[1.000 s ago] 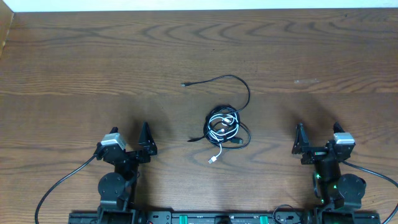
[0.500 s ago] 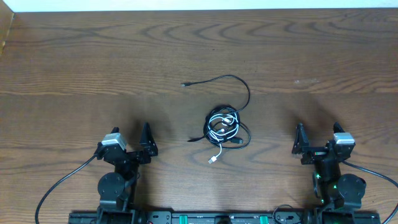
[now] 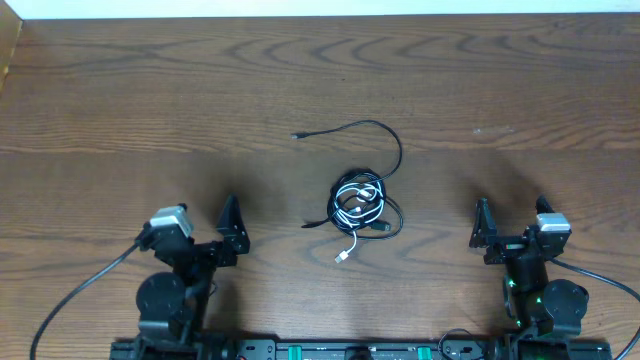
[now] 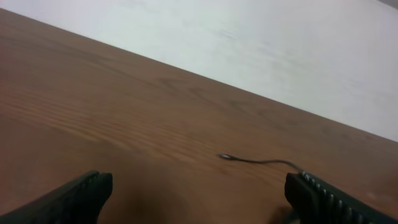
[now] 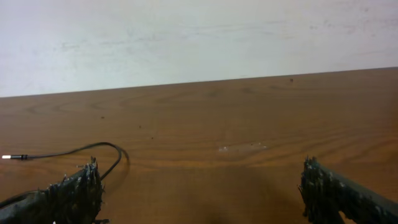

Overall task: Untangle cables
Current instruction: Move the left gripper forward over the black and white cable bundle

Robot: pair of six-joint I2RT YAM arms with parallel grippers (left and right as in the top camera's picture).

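Leftward the left arm has turned slightly, left pincer [image 3: 228,222] and right pincer [image 3: 511,213] both spread wide and empty, cables [image 3: 362,200] bundled on the desk [image 3: 120,110] between and ahead of them, untouched; the approach is judged pending, requiring one loose strand singled out.

The wooden bench [image 3: 520,90] carries the cables [image 3: 360,205] near its middle, black and white cords looped together in a small bundle. One black strand [image 3: 398,145] leaves the bundle's far side, arcs upward and curves back left to a small plug [image 3: 297,134] lying apart from the bundle. A white plug end [image 3: 342,258] sticks out on the near side. The left end effector [image 3: 202,212] and the right end effector [image 3: 511,205] sit near the front edge, well apart from the bundle on either side, each spread wide and holding nothing. A thick black wire [image 3: 90,288] trails from the left arm toward the front corner.
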